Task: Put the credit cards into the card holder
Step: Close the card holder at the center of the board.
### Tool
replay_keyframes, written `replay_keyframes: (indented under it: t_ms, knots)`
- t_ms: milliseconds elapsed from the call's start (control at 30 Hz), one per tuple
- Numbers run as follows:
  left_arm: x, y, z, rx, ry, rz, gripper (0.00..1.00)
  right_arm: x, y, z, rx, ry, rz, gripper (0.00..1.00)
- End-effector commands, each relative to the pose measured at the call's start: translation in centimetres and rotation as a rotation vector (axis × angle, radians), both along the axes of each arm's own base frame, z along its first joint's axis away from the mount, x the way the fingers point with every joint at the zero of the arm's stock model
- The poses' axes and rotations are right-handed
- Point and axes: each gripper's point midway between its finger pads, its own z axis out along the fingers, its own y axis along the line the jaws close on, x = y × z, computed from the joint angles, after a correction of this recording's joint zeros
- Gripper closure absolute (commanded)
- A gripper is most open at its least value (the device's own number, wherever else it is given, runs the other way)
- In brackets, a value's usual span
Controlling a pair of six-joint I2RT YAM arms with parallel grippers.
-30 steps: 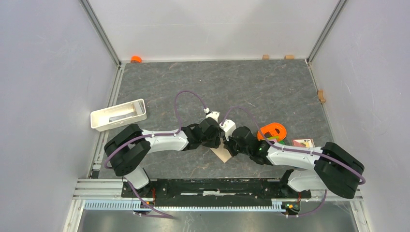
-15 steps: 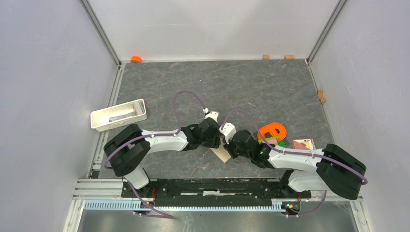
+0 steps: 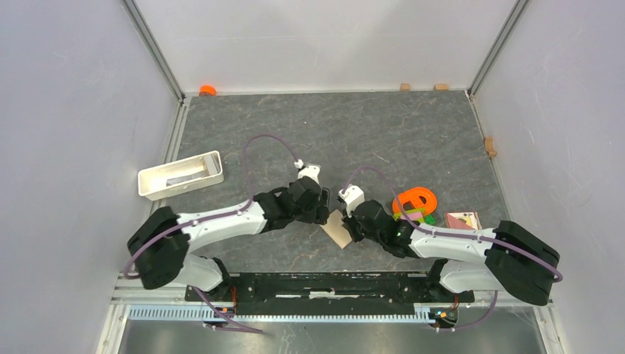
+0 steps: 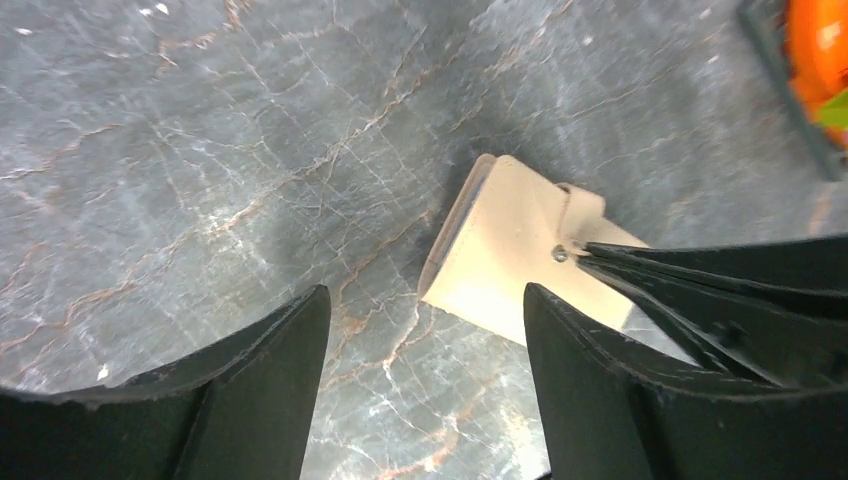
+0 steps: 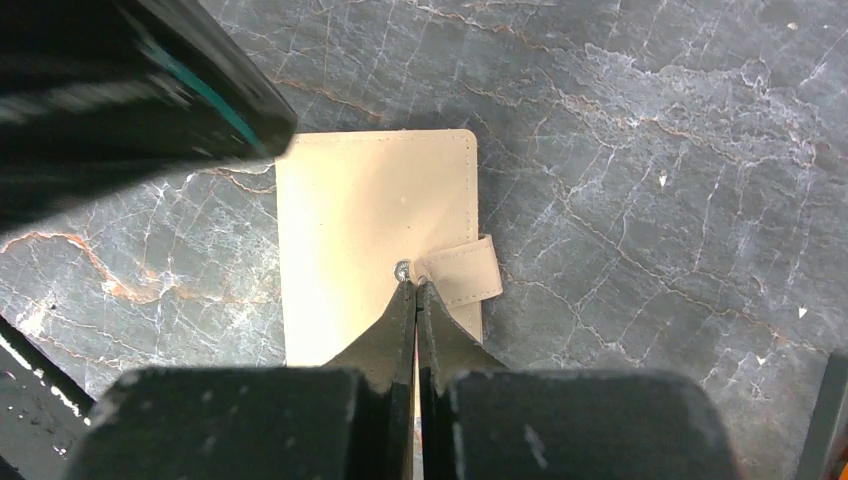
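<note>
The card holder [image 3: 337,230], a closed beige wallet with a snap tab, lies flat on the grey mat between my two grippers. It also shows in the left wrist view [image 4: 500,250] and the right wrist view [image 5: 370,230]. My right gripper [image 5: 414,287] is shut, with its tips resting on the wallet at the snap; it also shows in the top view [image 3: 348,225]. My left gripper [image 4: 425,300] is open and empty, just left of the wallet and apart from it. A pale card with reddish print [image 3: 462,218] lies at the right. The blue card is out of view.
An orange ring-shaped object [image 3: 415,200] on a green piece sits right of the wallet, close to my right arm. A white tray [image 3: 158,193] with something grey inside stands at the left. Small wooden blocks lie along the far and right edges.
My left arm has swung out to the left and its gripper has drawn back a little from the wallet. My right gripper stays shut on the wallet's snap area.
</note>
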Motion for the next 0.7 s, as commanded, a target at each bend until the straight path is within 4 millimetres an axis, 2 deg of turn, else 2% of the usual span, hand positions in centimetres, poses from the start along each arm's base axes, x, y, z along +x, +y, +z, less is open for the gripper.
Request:
replay_keyframes:
  t_ms: [0,133,200,333,533,667]
  knots:
    - [0.0,1.3,2.8,-0.091,-0.024,0.127,0.23,-0.5,-1.3,-0.8,-0.017,0.039,-0.062,1.00]
    - [-1.8,-0.2,1.0,-0.255,0.101,0.190,0.23,-0.6,-1.2,-0.9,0.008,0.050,-0.082,1.00]
    - [-2.3,-0.2,-0.6,-0.253,0.140,0.225,0.24,-0.7,-1.2,-0.9,0.026,0.054,-0.089,1.00]
    - [-2.5,-0.2,-2.6,-0.255,0.177,0.267,0.26,-0.7,-1.0,-0.9,0.053,0.055,-0.099,1.00]
    - [-2.3,-1.1,-3.7,-0.284,0.189,0.267,0.29,-0.6,-0.7,-0.2,0.104,0.041,-0.093,1.00]
    - [-2.3,-1.0,-4.5,-0.252,0.191,0.256,0.30,-0.5,-0.6,0.2,0.119,0.031,-0.079,1.00]
